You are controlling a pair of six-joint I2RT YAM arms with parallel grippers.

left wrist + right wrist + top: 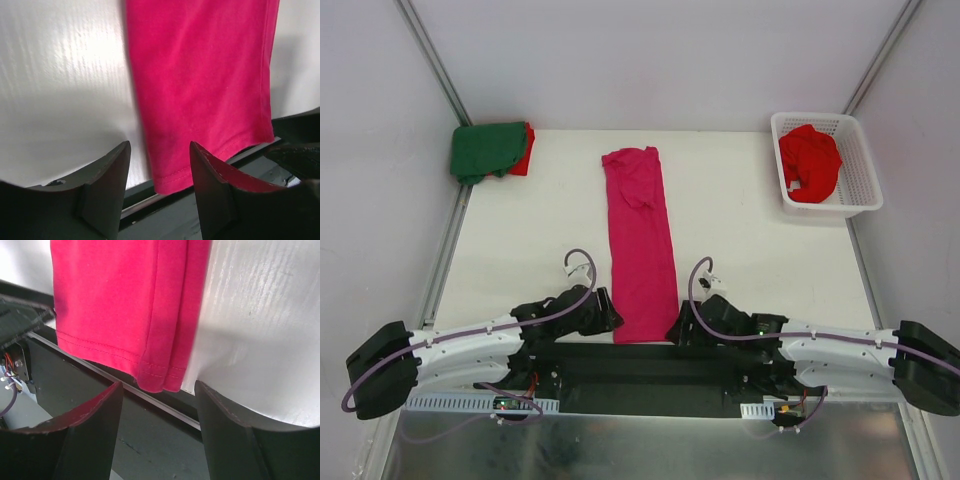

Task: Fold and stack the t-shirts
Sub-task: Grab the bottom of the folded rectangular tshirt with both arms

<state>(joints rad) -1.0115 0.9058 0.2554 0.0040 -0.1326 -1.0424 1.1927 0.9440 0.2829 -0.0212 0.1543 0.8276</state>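
One magenta t-shirt (640, 245) laid as a long narrow strip mid-table, hem overhanging the near edge, likely for easy pinching. Left gripper (160, 146) and right gripper (159, 385) open, bracketing the hem corners, clamping nothing. Green t-shirt (486, 150) folded far left.

No legible text, label, brand or number anywhere

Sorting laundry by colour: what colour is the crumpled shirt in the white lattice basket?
The crumpled shirt is red; top external view shows it best.
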